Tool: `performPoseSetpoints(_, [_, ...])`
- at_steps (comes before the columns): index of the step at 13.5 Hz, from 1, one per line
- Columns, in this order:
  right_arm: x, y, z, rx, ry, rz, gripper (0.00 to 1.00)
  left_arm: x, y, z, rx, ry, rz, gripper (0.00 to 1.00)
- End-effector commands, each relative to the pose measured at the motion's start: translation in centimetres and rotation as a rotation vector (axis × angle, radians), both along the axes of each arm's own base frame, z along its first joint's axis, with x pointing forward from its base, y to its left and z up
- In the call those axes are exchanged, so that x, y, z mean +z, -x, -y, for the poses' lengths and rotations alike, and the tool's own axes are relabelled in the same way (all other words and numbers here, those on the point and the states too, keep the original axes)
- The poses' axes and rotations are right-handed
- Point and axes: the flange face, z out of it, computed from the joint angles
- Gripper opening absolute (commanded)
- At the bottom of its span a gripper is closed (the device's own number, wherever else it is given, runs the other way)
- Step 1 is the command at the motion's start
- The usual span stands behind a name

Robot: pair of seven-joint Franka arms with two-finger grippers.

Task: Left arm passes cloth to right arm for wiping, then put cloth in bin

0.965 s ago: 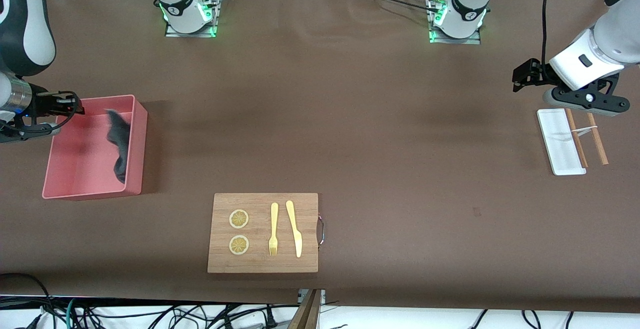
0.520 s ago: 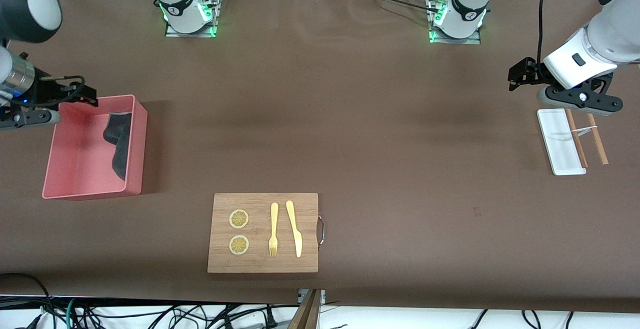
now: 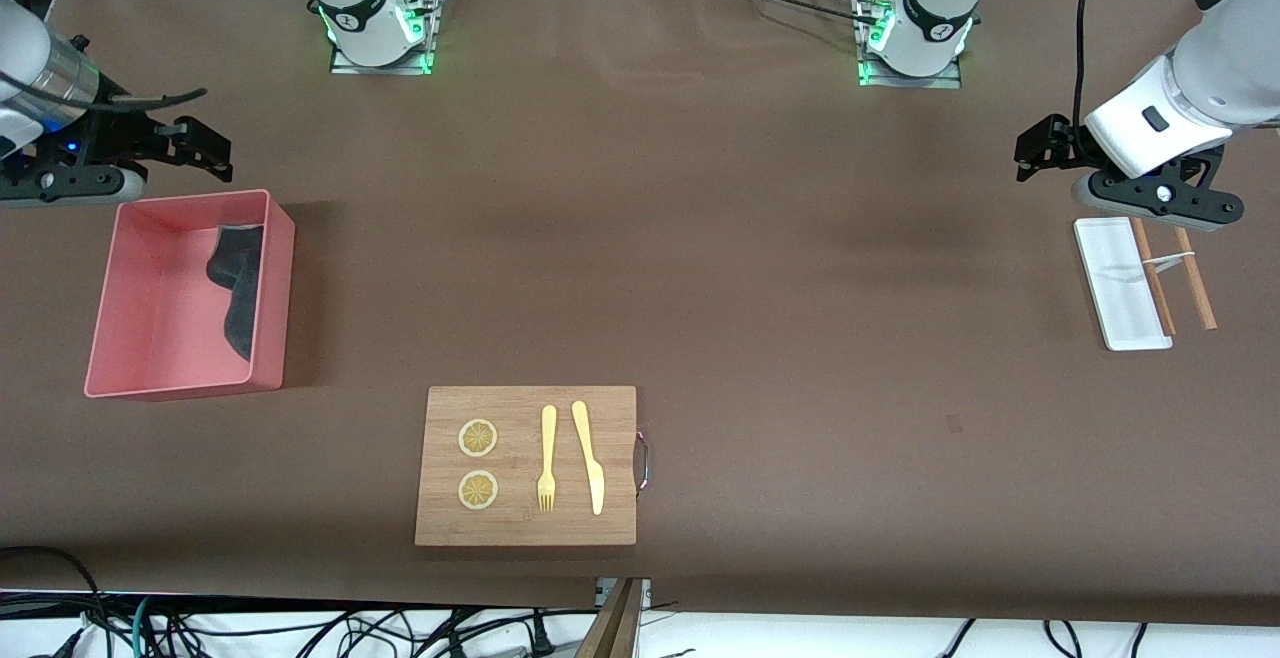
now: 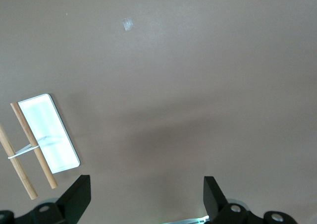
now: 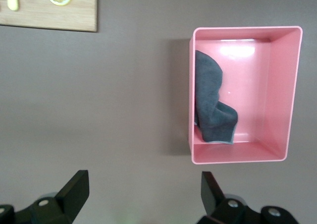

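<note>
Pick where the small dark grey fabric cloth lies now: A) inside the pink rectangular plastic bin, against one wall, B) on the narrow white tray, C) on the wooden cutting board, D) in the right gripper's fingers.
A: the dark grey cloth lies crumpled inside the pink plastic bin, against one side wall.

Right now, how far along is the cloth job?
Looks finished: the small dark grey fabric cloth lies inside the pink rectangular plastic bin, against one wall. Nothing is in hand; the right gripper is open above the table beside the bin. The left gripper, open, waits near the narrow white tray.
</note>
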Motion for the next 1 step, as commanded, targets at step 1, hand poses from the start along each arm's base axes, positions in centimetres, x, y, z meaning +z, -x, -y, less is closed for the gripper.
performPoseSetpoints(1, [0.79, 0.5, -0.31, -0.011, -0.01, 0.004, 1.0, 0.61, -0.09, 0.13, -0.004, 0.01, -0.005, 1.0])
